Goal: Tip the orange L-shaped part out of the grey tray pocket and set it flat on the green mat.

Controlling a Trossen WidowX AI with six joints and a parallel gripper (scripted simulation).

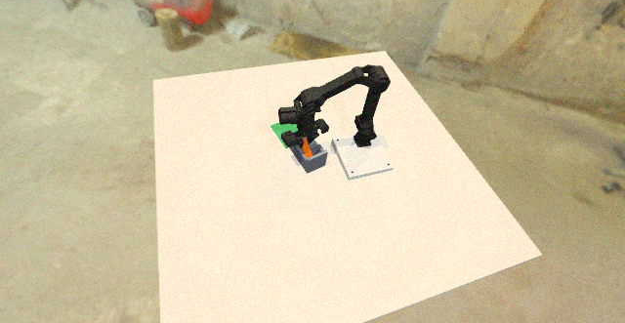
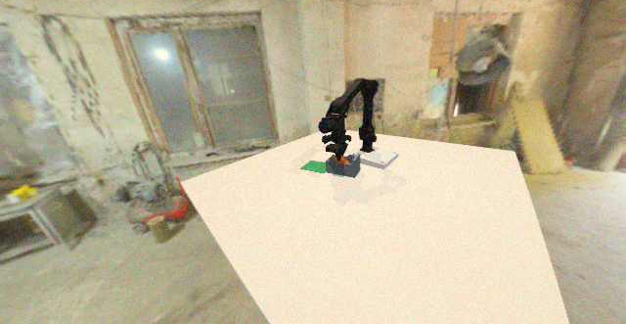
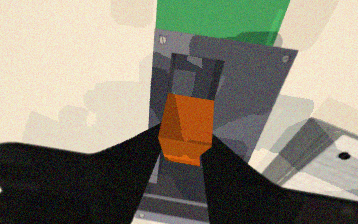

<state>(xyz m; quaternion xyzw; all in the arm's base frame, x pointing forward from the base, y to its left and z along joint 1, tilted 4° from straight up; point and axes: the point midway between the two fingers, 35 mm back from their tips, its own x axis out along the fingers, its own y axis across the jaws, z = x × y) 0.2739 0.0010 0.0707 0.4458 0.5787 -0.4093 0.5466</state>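
Note:
The orange part (image 1: 307,150) (image 2: 344,160) (image 3: 196,117) is tilted in the pocket of the grey tray (image 1: 317,163) (image 2: 344,169) (image 3: 247,85). One end sticks up above the tray's rim. My gripper (image 1: 305,141) (image 2: 340,156) (image 3: 184,131) points down over the tray and is shut on the orange part, with one dark finger on each side of it in the wrist view. The part's lower end and L shape are not clearly visible. The green mat (image 1: 280,129) (image 2: 312,166) (image 3: 215,17) lies beside the tray, with no part on it.
The arm stands on a pale base plate (image 1: 369,161) (image 2: 382,159) (image 3: 352,175), close beside the tray. In the wrist view the mat lies past the top end of the tray. The tray's walls stand around the part.

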